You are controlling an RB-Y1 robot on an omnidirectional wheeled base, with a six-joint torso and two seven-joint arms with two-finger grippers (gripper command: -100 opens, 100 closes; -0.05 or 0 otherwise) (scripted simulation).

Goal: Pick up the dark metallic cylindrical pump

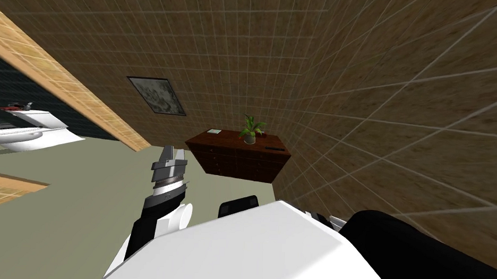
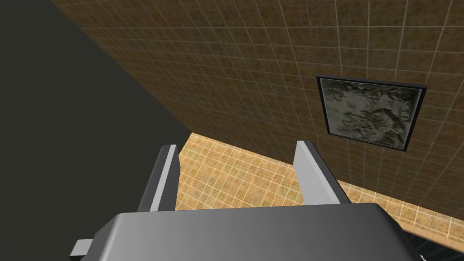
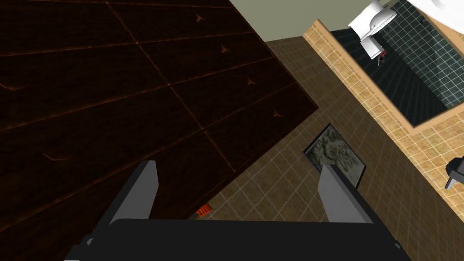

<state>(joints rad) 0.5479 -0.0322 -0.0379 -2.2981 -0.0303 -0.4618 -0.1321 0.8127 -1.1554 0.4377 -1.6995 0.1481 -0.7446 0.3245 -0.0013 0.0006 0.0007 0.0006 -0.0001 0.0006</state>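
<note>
A dark reddish-brown wooden chest of drawers (image 1: 251, 164) stands against a wall (image 1: 352, 71) of brown square tiles with pale grout lines, as seen from the head camera. On its flat top, a green leafy plant (image 1: 252, 126) sits in a small pale pot near the middle. A flat pale sheet (image 1: 214, 131) lies towards the left back corner. The pump (image 1: 274, 148), a slim dark bar, lies flat near the right front edge, well apart from both arms; its material cannot be told from here. A dark-framed picture (image 1: 156, 95) with a mottled grey face hangs on the wall to the left of the chest. At far left is a smooth, rounded white fixture (image 1: 27, 129) with a small red item (image 1: 15, 107) on top.

The left end effector (image 1: 171, 153), ribbed grey at the wrist, is raised over the olive floor (image 1: 78, 217), short of the chest. Its wrist camera shows the two thin grey fingers standing wide apart with nothing between them. The right end effector (image 3: 238, 164) is likewise spread wide, empty and touching nothing. Its camera, close to the chest's front, brings out glossy drawer panels (image 3: 113, 90) divided by thin seams, each with a small curved handle. A small orange-red thing (image 3: 204, 210) shows at the chest's top edge.
</note>
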